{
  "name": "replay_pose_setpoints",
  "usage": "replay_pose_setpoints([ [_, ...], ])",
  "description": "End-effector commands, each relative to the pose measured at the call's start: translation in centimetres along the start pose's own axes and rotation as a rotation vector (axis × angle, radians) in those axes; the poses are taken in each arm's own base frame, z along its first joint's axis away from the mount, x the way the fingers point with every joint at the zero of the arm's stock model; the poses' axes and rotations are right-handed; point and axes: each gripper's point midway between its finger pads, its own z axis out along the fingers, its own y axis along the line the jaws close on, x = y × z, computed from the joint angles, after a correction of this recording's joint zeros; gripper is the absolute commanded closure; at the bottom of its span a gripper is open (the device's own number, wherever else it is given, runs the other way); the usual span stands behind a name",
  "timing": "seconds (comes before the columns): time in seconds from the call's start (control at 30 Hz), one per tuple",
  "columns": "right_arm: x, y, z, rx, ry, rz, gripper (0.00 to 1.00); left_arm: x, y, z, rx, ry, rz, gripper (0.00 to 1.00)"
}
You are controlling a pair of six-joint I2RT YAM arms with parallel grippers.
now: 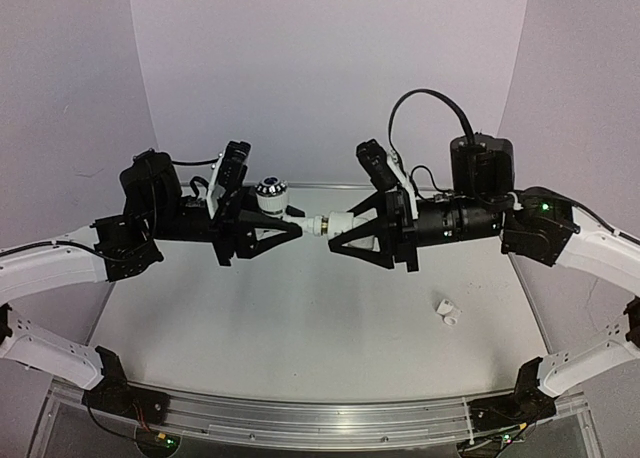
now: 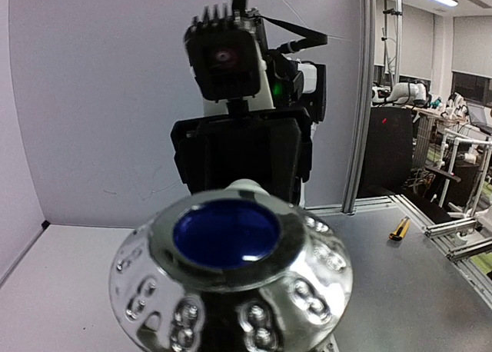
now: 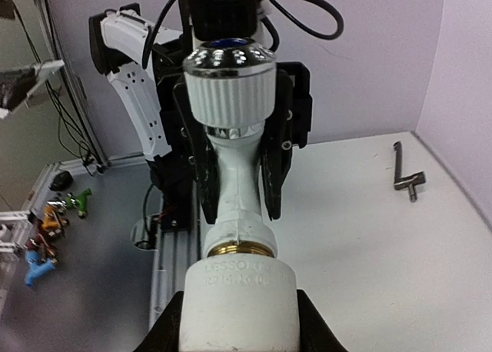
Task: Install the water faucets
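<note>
Above the table's middle, my two grippers meet tip to tip. My left gripper (image 1: 293,221) is shut on a white water faucet body (image 3: 234,179) just below its ribbed round knob (image 3: 229,91). The knob has a chrome rim and a blue cap (image 2: 227,233) that fills the left wrist view and hides my own fingers there. My right gripper (image 3: 240,333) is shut on a short white tubular fitting (image 3: 240,294). A brass threaded ring (image 3: 240,249) shows between the fitting and the faucet's collar. The two parts are lined up end to end (image 1: 325,222).
A small white plastic part (image 1: 447,313) lies on the table at the right. The dark metal crank-shaped bar (image 3: 406,175) lies near the side wall. An aluminium rail (image 1: 320,418) runs along the near edge, and white walls close the back and sides.
</note>
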Motion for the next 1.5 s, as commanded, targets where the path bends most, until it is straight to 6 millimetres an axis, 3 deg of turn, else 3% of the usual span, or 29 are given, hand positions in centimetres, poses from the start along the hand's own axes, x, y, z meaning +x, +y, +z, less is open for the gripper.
replay_pose_setpoints([
  [0.0, -3.2, 2.5, -0.6, -0.17, -0.063, 0.234, 1.0, -1.4, 2.1, -1.0, -0.146, -0.011, 0.09, 1.0],
  [0.03, -3.2, 2.3, -0.6, -0.169, -0.063, 0.246, 0.98, -1.5, 2.1, -1.0, -0.145, -0.014, 0.07, 1.0],
  [0.07, -3.3, 2.1, -0.6, -0.162, -0.066, 0.247, 0.86, -1.5, 2.1, -1.0, -0.141, -0.017, 0.042, 1.0],
  [0.13, -3.8, 1.3, -0.8, -0.128, -0.083, 0.219, 0.54, -1.7, 2.0, -0.9, -0.131, -0.032, -0.016, 1.0],
  [0.23, -5.0, -0.3, -1.6, -0.049, -0.114, 0.154, 0.2, -1.7, 2.4, -0.8, -0.144, -0.042, -0.123, 1.0],
  [0.3, -5.6, -1.5, -2.4, 0.031, -0.124, 0.062, 0.07, -1.7, 2.8, -0.7, -0.158, -0.055, -0.203, 1.0],
  [0.37, -6.2, -2.4, -3.3, 0.117, -0.122, -0.07, 0.02, -1.7, 3.1, -0.6, -0.165, -0.082, -0.3, 1.0],
  [0.47, -6.8, -3.2, -5.2, 0.228, -0.118, -0.291, 0.02, -2.1, 3.2, -0.7, -0.147, -0.144, -0.443, 1.0],
  [0.63, -5.8, -3.3, -7.3, 0.324, -0.054, -0.731, 0.02, -3.3, 3.6, -0.8, -0.138, -0.211, -0.619, 1.0],
  [0.73, -3.9, -3.2, -7.8, 0.344, 0.008, -1.006, 0.02, -4.2, 3.7, -1.2, -0.125, -0.265, -0.711, 1.0],
  [0.93, -1.9, -3.4, -7.9, 0.43, 0.025, -1.479, 0.02, -4.2, 3.5, -0.6, -0.067, -0.228, -0.852, 1.0],
  [1.2, -2.9, -3.4, -6.8, 0.503, -0.03, -1.707, 0.05, -3.2, 2.8, 0.6, 0.016, -0.152, -0.947, 1.0],
  [1.47, -2.1, -3.1, -5.0, 0.448, -0.036, -1.785, 0.34, -3.0, 2.5, 1.0, 0.053, -0.142, -0.947, 1.0],
])
